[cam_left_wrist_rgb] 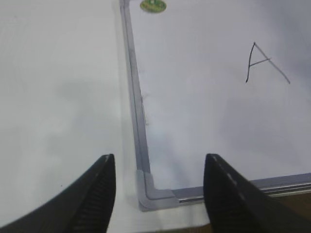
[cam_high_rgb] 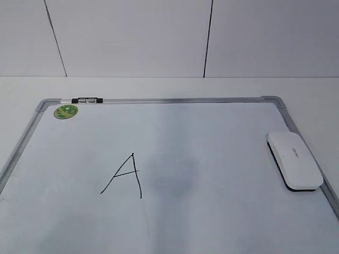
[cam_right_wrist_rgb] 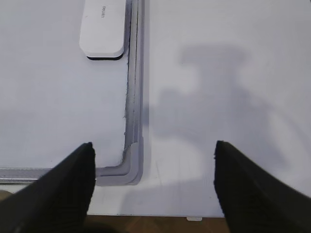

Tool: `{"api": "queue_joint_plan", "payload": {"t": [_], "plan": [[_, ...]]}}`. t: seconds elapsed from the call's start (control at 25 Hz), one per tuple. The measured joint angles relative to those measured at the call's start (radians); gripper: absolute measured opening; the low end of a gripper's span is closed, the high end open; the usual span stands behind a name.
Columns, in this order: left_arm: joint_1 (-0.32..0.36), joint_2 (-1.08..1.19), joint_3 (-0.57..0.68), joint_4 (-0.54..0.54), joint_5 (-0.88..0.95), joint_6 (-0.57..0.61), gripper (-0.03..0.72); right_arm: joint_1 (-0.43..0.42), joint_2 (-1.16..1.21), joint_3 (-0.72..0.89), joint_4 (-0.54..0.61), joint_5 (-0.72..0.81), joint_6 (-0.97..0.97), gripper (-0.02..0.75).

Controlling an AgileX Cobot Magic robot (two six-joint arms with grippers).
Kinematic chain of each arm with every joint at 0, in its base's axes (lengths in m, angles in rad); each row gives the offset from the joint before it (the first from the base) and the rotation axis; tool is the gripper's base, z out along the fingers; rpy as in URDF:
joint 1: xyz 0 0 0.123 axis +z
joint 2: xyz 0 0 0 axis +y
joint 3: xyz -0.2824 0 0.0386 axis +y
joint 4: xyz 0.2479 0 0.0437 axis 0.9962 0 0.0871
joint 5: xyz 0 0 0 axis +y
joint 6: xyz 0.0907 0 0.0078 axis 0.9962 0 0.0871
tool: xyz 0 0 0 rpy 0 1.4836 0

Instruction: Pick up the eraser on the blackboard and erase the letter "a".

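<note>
The white eraser [cam_high_rgb: 294, 160] lies flat on the whiteboard [cam_high_rgb: 169, 100] against its right frame, black felt base down. It shows again at the top of the right wrist view as eraser [cam_right_wrist_rgb: 104, 29]. No lowercase letter "a" shows in any view. My right gripper [cam_right_wrist_rgb: 154, 145] is open and empty above the board's near right corner [cam_right_wrist_rgb: 134, 165], well short of the eraser. My left gripper [cam_left_wrist_rgb: 160, 158] is open and empty above the near left corner [cam_left_wrist_rgb: 146, 191]. Neither gripper appears in the exterior view.
An angular capital "A" [cam_high_rgb: 125, 174] is drawn left of the board's middle, with a faint grey smudge [cam_high_rgb: 177, 177] beside it. A black-and-clear marker [cam_high_rgb: 89, 100] rests on the far frame beside a round green sticker [cam_high_rgb: 66, 111]. The table's near edge [cam_right_wrist_rgb: 160, 214] runs just below both corners.
</note>
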Motion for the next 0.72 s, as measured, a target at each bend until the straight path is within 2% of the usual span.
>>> {"api": "queue_joint_plan", "payload": {"t": [0.16, 0.4, 0.72], "plan": [[0.0, 0.0, 0.011, 0.003, -0.029, 0.0, 0.432, 0.0, -0.001, 0.004, 0.002, -0.009, 0.0, 0.585], [0.0, 0.0, 0.026, 0.01, -0.104, 0.0, 0.432, 0.0, -0.001, 0.039, 0.002, -0.103, 0.0, 0.586], [0.0, 0.0, 0.059, 0.008, -0.172, 0.0, 0.432, 0.0, -0.001, 0.046, 0.002, -0.123, -0.002, 0.585]]}}
